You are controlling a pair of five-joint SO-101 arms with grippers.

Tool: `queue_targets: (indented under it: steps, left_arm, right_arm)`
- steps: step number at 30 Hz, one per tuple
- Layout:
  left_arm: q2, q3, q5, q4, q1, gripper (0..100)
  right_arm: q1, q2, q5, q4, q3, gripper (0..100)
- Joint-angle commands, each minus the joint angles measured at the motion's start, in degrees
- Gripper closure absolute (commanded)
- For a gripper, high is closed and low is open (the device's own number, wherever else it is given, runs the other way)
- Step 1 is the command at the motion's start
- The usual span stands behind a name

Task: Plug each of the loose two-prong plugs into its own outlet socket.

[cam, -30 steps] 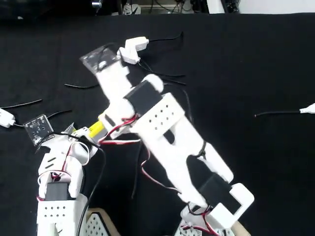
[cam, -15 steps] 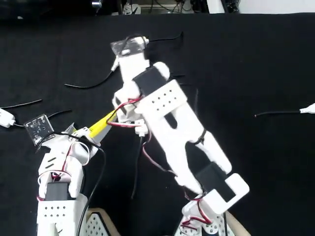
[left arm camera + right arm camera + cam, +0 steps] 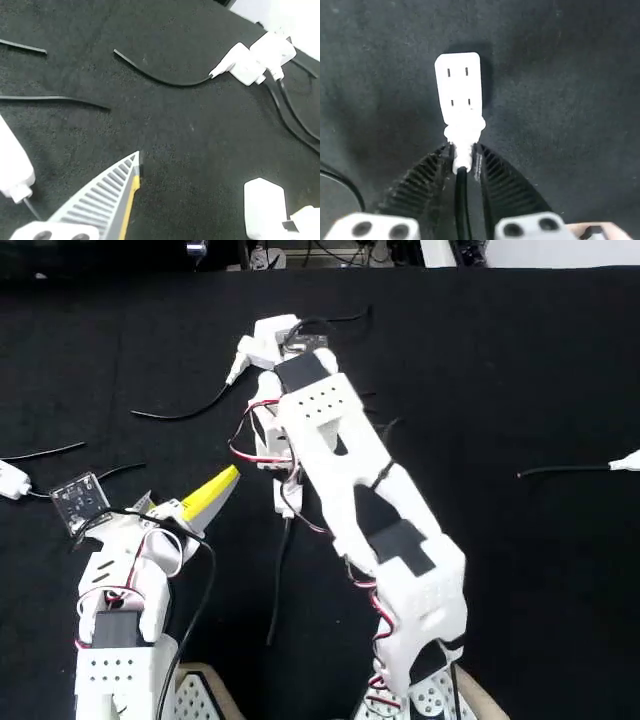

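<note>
The right gripper [image 3: 462, 161] is clamping its jaws tight on the cord end of the white outlet socket [image 3: 459, 89], which is held above the black table [image 3: 500, 390]. A white two-prong plug [image 3: 236, 63] is lying near that socket, trailing its black cord.

A black felt cloth [image 3: 520, 370] covered the tabletop, flat and fuzzy all the way across. Just beyond the cloth's far edge, there was a tangle of dark cables [image 3: 340, 252]. Past the cloth's far right corner stood a white panel [image 3: 560, 250]. And at the cloth's near edge, a tan board [image 3: 222, 686] peeked out.
</note>
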Motion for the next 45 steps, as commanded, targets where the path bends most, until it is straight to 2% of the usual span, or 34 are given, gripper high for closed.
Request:
queue_targets:
  steps: [1,6,11,16,21,30,45]
  left_arm:
    - [-0.53,0.84,-0.26,0.88,0.31,46]
    - [-0.62,0.84,-0.26,0.79,0.31,46]
    - [-0.62,0.84,-0.26,0.79,0.31,46]
    - [-0.62,0.84,-0.26,0.79,0.31,46]
    - [-0.62,0.84,-0.26,0.79,0.31,46]
    - [-0.62,0.84,-0.26,0.79,0.31,46]
    - [-0.62,0.84,-0.26,0.79,0.31,46]
  right_arm:
    - [-2.73,-0.13,-5.63,0.53,-3.03,98.4]
    - [-2.81,-0.04,-13.36,-0.09,-3.3,98.5]
    - [-2.55,-0.04,-15.12,-2.73,-3.38,98.5]
    - [-2.11,0.22,-23.47,-6.42,-3.03,98.5]
    - [0.79,0.31,-29.36,-5.63,-2.77,98.5]
    - [2.81,0.31,-29.89,-4.04,-3.21,98.5]
    - [2.81,3.65,-29.63,-8.7,-3.38,98.5]
